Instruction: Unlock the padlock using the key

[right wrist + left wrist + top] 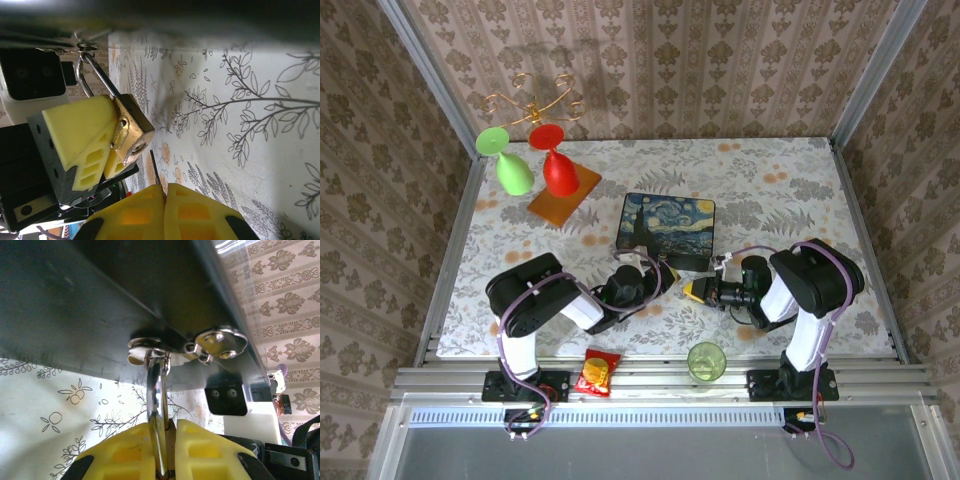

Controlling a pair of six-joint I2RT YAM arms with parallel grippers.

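The small brass padlock (131,124) hangs by its silver shackle (95,75) from the clasp on the near side of the painted box (668,228). My left gripper (172,429) is shut on the padlock body, and the shackle (157,390) rises from between its yellow fingers (80,132) to the clasp (150,351). My right gripper (164,189) is shut on the key. The key's thin blade (155,172) sticks out toward the keyhole (138,148) and stops a short gap below it. Both grippers meet just in front of the box, left gripper (671,275) and right gripper (696,290).
A green glass (510,165) and a red glass (556,165) hang upside down from a gold rack by an orange board (563,200) at the back left. A green cup (706,360) and a snack packet (600,372) lie on the near rail between the arm bases.
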